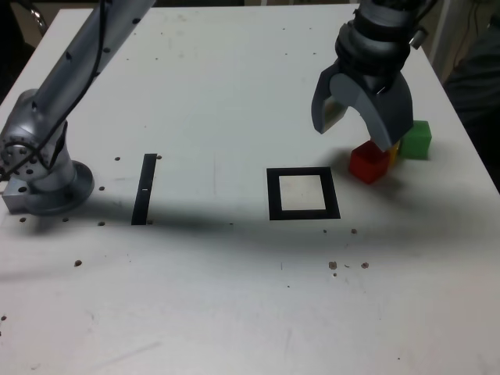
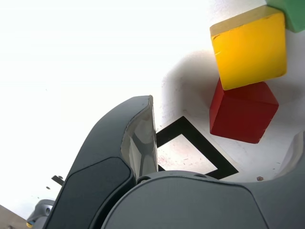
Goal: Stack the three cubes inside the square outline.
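Note:
In the exterior view the three cubes sit close together on the white table, to the right of the square outline (image 1: 303, 193): the red cube (image 1: 369, 162) nearest it, the green cube (image 1: 416, 139) farthest, and the yellow cube (image 1: 394, 151) between them, mostly hidden behind a finger. My gripper (image 1: 355, 133) hangs open just above the red and yellow cubes and holds nothing. The wrist view shows the yellow cube (image 2: 250, 47), the red cube (image 2: 243, 112), a corner of the green cube (image 2: 291, 12) and part of the square outline (image 2: 190, 138) beyond one grey finger (image 2: 140, 138).
A single straight black strip (image 1: 144, 187) lies on the table toward the exterior view's left. The arm's base (image 1: 43, 176) stands at the far left, and the arm reaches across the back. The table's right edge (image 1: 469, 141) runs close behind the green cube.

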`<action>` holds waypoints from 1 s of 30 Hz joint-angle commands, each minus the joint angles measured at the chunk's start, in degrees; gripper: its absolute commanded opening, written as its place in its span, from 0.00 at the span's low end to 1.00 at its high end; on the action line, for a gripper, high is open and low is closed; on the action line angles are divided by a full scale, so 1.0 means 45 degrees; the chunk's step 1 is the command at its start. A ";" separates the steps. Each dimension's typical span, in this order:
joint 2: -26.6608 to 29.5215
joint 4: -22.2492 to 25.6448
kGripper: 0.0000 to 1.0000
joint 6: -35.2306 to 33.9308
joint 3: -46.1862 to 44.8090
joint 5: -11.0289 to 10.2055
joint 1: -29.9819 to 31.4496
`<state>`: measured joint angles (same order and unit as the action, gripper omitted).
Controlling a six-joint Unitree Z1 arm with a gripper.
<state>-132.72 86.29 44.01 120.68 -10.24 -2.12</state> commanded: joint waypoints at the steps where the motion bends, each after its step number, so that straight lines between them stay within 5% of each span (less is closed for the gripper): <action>1: -0.0125 0.0050 1.00 0.0024 0.0090 -0.0103 0.0095; 21: -0.1348 0.0139 0.97 -0.0363 0.0540 -0.0194 0.0788; 30: -0.1490 0.0281 0.87 -0.0702 0.0716 -0.0206 0.0861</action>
<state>-139.00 87.08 41.33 123.54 -11.12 1.63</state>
